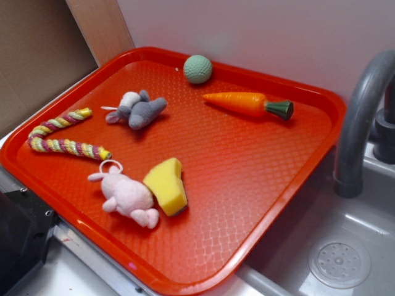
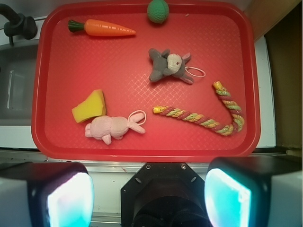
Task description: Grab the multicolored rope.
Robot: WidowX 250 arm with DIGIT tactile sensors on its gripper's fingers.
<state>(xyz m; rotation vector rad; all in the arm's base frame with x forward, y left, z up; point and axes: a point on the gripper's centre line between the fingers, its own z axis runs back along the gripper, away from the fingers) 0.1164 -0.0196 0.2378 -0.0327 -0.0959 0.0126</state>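
Task not begun — the multicolored rope (image 2: 208, 116) lies curved and untouched on the red tray (image 2: 142, 146), pincer (image 2: 149, 191) spread wide above, descent and grasp outstanding.

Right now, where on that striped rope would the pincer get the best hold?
Probably the straight stretch of the multicolored rope, from directly above, jaws across its width. It lies flat on the tray with bare space either side; the pink bunny sits near one end.

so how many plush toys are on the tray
2. The grey plush mouse lies toward the back of the red tray, between the rope and the carrot. The pink plush bunny lies near the front edge, touching the yellow sponge. None look hidden.
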